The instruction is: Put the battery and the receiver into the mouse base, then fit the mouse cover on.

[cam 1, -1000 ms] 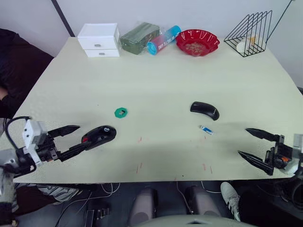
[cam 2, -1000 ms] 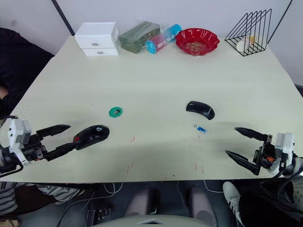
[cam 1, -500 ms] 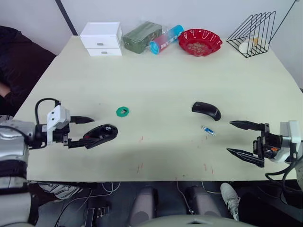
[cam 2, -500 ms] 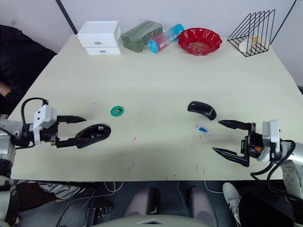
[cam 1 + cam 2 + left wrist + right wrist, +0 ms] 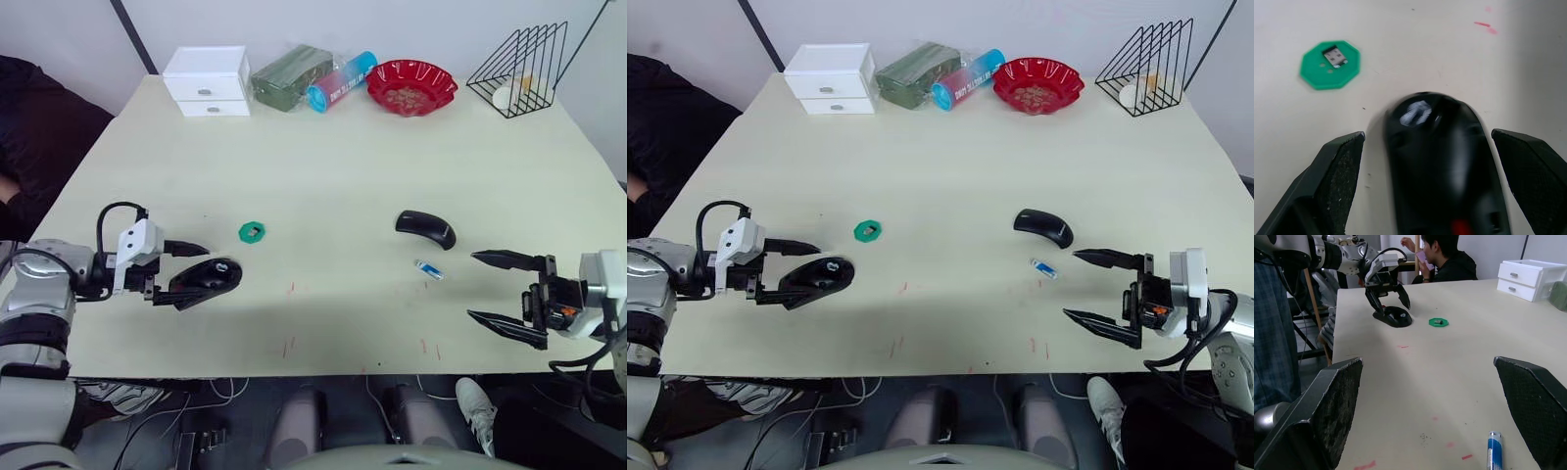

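The mouse base [image 5: 206, 277] lies at about 8 o'clock on the table [image 5: 323, 166], between the spread fingers of the left gripper [image 5: 184, 270]; that gripper is wide open and grips nothing, one finger on each side of the base with bare table visible between finger and shell in the left wrist view; the right gripper [image 5: 1100, 289] hangs at about 4 o'clock, its fingers also wide apart and empty, pointed toward the battery [image 5: 1043, 267], which lies flat just beyond its tips; the mouse cover [image 5: 1042, 226] rests just beyond the battery, toward 3 o'clock; a green disc [image 5: 1330, 64] with a small metal insert, probably the receiver, sits at 9 o'clock near the base.

The base looks rigid and light, its shell glossy and rounded, so it would likely slip under a pinch high on the curve; the flanks low down, where the sides run nearly parallel, seem the sounder hold; the battery is a slim hard cylinder that could roll if nudged, so it is best taken across its middle, squarely from both sides; the cover is thin, arched and smooth, and probably flexes a little, so a light grip on its long edges seems wise.
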`<action>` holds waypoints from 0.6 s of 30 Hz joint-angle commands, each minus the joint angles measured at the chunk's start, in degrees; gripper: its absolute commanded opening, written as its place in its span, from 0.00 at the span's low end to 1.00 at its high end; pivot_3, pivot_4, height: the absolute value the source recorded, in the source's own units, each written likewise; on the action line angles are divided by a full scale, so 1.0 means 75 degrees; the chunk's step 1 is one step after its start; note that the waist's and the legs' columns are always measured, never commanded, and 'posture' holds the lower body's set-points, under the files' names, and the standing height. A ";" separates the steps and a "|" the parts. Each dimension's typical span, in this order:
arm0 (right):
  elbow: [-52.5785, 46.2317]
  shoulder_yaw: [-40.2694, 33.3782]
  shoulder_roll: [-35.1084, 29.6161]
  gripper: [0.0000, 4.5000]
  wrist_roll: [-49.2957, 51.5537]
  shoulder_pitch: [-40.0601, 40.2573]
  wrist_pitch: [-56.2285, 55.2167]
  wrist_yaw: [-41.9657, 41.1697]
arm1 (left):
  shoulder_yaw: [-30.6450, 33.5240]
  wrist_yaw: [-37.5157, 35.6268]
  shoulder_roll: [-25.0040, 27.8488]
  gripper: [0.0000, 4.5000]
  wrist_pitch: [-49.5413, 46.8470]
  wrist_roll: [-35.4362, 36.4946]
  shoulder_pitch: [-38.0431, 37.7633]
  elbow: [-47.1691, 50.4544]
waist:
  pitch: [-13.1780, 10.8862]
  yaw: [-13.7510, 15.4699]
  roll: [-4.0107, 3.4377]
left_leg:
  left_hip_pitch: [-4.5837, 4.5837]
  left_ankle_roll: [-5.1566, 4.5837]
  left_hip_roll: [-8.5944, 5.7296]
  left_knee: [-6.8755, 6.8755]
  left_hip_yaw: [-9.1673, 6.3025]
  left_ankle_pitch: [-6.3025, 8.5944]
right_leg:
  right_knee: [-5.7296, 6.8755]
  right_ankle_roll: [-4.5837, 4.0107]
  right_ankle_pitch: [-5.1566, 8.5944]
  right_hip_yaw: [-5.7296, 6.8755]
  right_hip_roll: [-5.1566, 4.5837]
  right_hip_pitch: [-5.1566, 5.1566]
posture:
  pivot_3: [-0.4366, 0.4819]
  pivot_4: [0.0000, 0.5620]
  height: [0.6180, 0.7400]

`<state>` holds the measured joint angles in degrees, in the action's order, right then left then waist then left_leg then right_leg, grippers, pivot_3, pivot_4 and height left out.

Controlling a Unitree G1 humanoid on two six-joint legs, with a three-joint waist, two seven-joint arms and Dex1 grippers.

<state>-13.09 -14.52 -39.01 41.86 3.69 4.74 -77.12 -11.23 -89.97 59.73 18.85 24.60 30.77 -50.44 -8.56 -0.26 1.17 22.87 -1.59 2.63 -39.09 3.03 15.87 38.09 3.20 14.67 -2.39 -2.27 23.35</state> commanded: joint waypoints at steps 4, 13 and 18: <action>-0.0183 -0.0261 -0.0023 1.00 0.0122 0.0027 -0.0087 -0.0007 | 0.0163 -0.0337 0.0143 0.98 -0.0228 0.0451 0.0256 -0.0035 | -0.0001 -0.0001 0.0002 | 0.0001 0.0000 0.0000 -0.0001 -0.0001 0.0000 | 0.0000 0.0000 0.0000 0.0001 0.0000 0.0000 | 0.48 0.27 1.00; -0.0168 -0.0259 -0.0017 1.00 0.0129 -0.0014 -0.0100 0.0003 | -0.0102 -0.0337 0.0169 0.98 0.0184 0.0246 0.0014 -0.0017 | -0.0001 -0.0009 0.0002 | 0.0001 0.0000 0.0000 -0.0001 -0.0002 0.0000 | 0.0000 0.0000 0.0000 0.0001 0.0000 0.0000 | 0.48 0.27 1.00; -0.0147 -0.0256 -0.0016 1.00 0.0112 -0.0053 -0.0124 0.0005 | 0.0041 -0.0337 0.0028 0.98 0.0086 0.0195 -0.0043 -0.0063 | -0.0001 -0.0003 0.0001 | 0.0002 0.0000 0.0000 -0.0001 -0.0001 0.0000 | -0.0001 0.0000 0.0000 0.0002 0.0000 0.0000 | 0.48 0.27 1.00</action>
<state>-13.04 -14.53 -38.99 41.84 3.67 4.62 -77.05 -11.88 -90.02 59.86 19.16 26.24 30.61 -50.73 -8.57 -0.28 1.19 22.88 -1.59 2.63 -39.10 3.02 15.87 38.08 3.20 14.67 -2.38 -2.27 23.35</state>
